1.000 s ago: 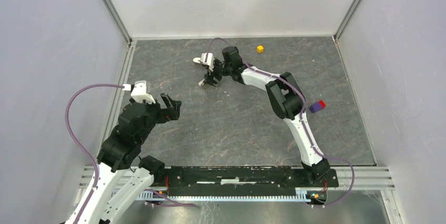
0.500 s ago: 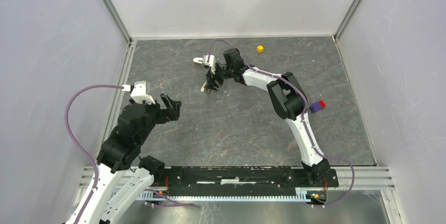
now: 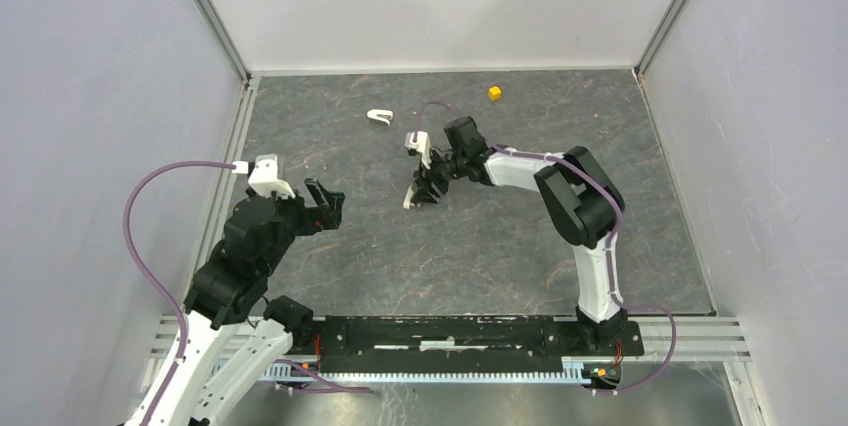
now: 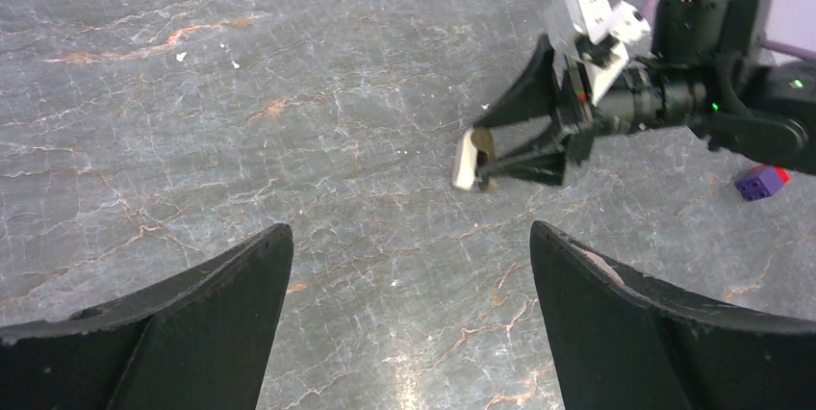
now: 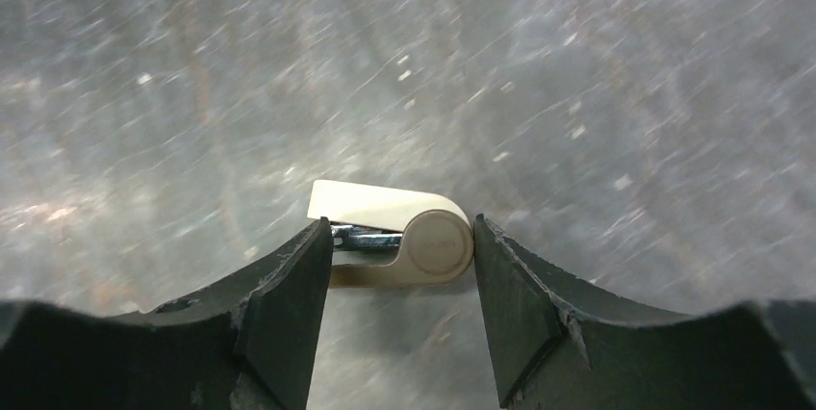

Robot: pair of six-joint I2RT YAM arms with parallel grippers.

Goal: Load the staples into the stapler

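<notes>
Left gripper [image 3: 328, 198] spread wide, holding nothing, above the near-left part of the table [image 3: 450, 256]. Farther in, around mid-table, right gripper [image 3: 415, 191] clamped on the stapler [image 5: 385, 206], one finger against each end. Beyond, well apart, a small pale piece [image 3: 379, 116]. Farthest back, a yellow cube [image 3: 494, 93].

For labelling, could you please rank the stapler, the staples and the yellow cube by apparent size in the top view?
1-2. stapler and staples: look alike; the right gripper hides part of the stapler.
3. yellow cube.
</notes>
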